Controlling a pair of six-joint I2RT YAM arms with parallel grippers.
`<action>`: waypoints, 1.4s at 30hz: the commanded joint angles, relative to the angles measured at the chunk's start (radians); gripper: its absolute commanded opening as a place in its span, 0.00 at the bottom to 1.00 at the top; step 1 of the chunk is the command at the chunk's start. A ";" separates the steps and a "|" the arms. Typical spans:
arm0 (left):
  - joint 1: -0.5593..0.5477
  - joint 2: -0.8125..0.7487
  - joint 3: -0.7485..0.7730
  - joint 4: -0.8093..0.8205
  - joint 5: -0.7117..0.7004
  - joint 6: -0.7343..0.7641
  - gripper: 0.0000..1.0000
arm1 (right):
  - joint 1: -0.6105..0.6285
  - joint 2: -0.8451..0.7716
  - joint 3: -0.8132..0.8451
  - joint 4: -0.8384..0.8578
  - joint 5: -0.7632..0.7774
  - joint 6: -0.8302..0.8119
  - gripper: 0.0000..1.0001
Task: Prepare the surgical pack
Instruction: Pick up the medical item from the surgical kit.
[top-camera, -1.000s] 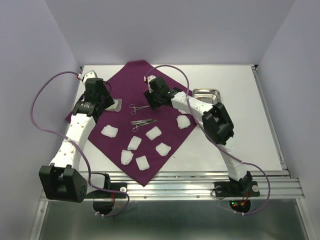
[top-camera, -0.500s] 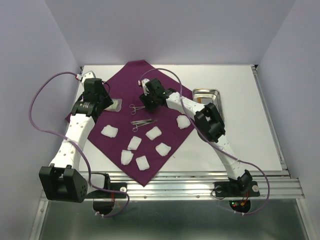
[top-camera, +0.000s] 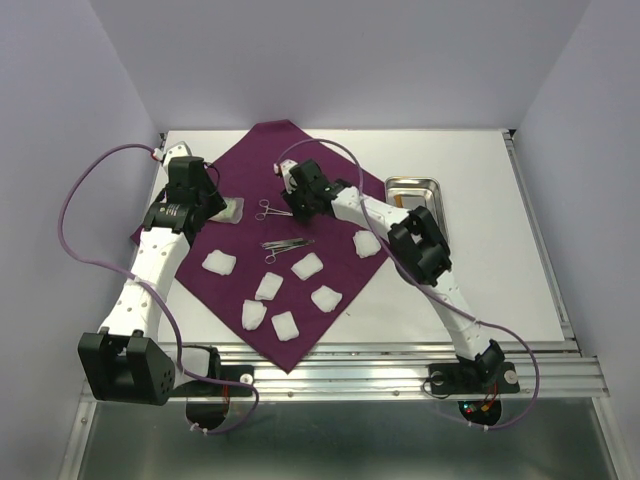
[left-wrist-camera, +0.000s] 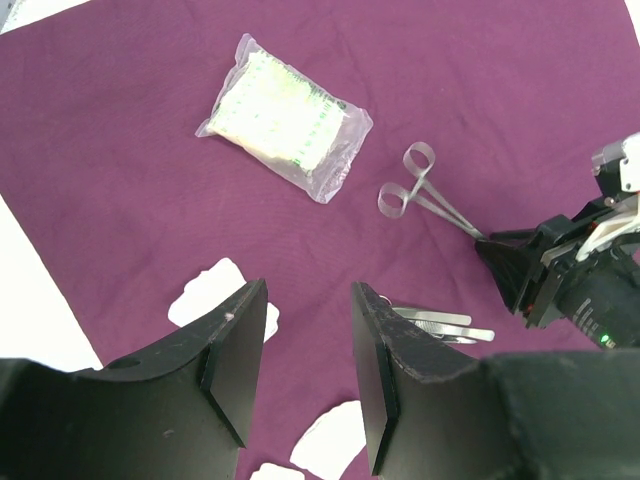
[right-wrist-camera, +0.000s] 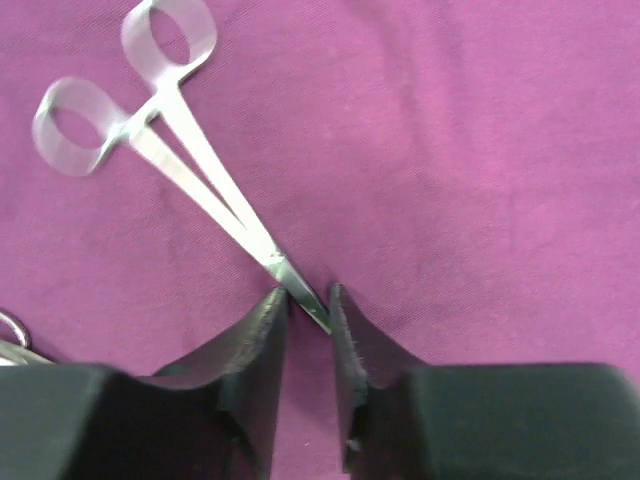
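The surgical pack, a large deep-purple cloth (top-camera: 250, 160) (left-wrist-camera: 500, 80) (right-wrist-camera: 450, 150), lies spread over the table's left half. Steel forceps (top-camera: 268, 210) (left-wrist-camera: 420, 185) (right-wrist-camera: 200, 170) lie on it with their ring handles pointing left. My right gripper (top-camera: 290, 207) (left-wrist-camera: 520, 265) (right-wrist-camera: 308, 298) is down at the cloth, its jaws narrowed onto the forceps' tip. My left gripper (top-camera: 212, 203) (left-wrist-camera: 308, 290) hovers open and empty over the cloth, near a clear sealed packet (top-camera: 233, 211) (left-wrist-camera: 285, 118).
Tweezers (top-camera: 287, 243) (left-wrist-camera: 440, 322) lie below the forceps. Several white gauze pads (top-camera: 219, 263) (left-wrist-camera: 205, 295) are scattered over the cloth's near part, one (top-camera: 368, 243) beside the right arm. A small steel tray (top-camera: 412, 186) sits on the white table to the right.
My right gripper has reached left to the forceps and narrowed its jaws on the tip; the forceps have slid slightly left. The left arm has not moved.
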 joint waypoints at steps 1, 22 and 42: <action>0.007 -0.022 -0.005 0.010 -0.005 0.008 0.50 | 0.036 -0.054 -0.067 -0.025 0.013 -0.018 0.24; 0.008 -0.042 -0.037 0.025 -0.009 0.020 0.50 | 0.080 -0.050 0.006 -0.118 0.137 0.136 0.42; 0.014 -0.052 -0.041 0.025 -0.008 0.023 0.50 | 0.090 -0.057 -0.001 -0.095 0.164 0.140 0.01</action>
